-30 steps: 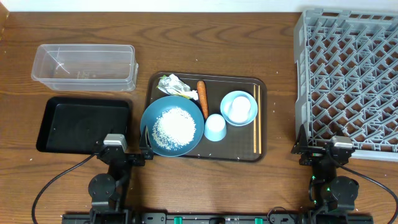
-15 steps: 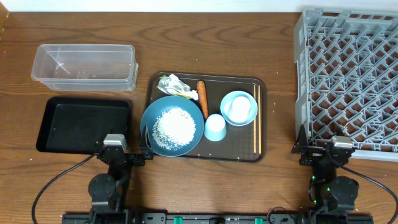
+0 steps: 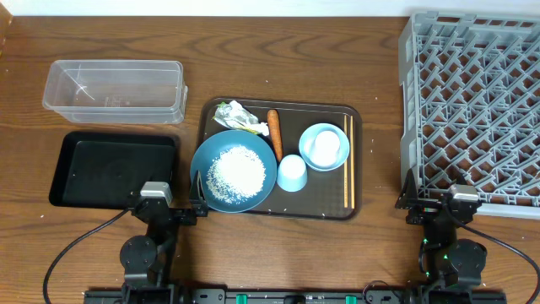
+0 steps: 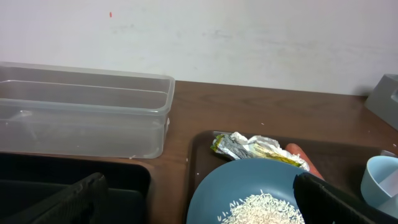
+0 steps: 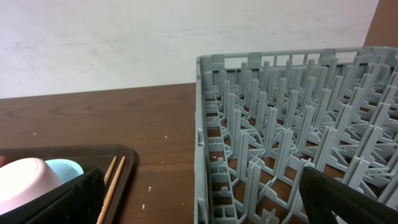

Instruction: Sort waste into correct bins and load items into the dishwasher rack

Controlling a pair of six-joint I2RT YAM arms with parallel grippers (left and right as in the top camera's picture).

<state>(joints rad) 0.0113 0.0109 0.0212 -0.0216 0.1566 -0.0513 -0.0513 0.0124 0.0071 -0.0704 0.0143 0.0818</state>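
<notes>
Your left pincer is gaping wide, holding nothing; the black tray is sitting just ahead-left of it, the dark-blue bowl of rice just ahead-right, the wrapper and carrot lying beyond that bowl. Your right pincer is gaping empty too, the grey rack standing directly ahead, chopsticks lying to its left

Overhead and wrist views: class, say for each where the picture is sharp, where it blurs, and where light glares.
Overhead view: evenly lit and sharp, faint sheen on the clear tub, the walls of the rack splayed by perspective. Left wrist view: wrapper crisp, the dark jaws at the bottom corners blurred. Right wrist view: rack lattice sharp, jaws blurred, wall bright.
</notes>
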